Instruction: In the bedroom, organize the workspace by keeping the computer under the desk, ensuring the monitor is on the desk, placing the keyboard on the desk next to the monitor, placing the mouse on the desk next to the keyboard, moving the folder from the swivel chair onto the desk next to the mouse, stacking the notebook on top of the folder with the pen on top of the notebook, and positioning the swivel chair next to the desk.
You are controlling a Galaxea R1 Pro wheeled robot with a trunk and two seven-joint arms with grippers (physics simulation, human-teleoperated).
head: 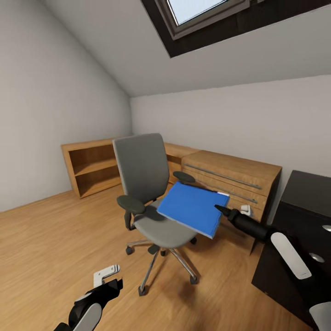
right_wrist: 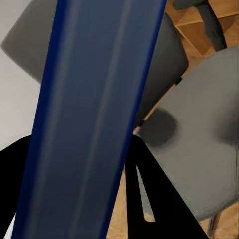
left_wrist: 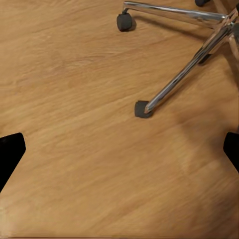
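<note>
Right gripper (head: 219, 209) is clamped on the blue folder (head: 194, 207), tilted above the swivel chair (head: 151, 197) seat. Left gripper (head: 110, 278) hangs spread wide, holding nothing; chair's casters partly cut off.

No text, label, brand, number or sign can be read anywhere.

Wood floor (head: 55, 239) carries swivel chair (head: 151, 202), light wood cabinet (head: 230, 179), black drawer cabinet.

Light wood cabinet (head: 230, 177) against wall, open shelf (head: 92, 168), skylight (head: 202, 14), wood floor (head: 55, 239)
</note>
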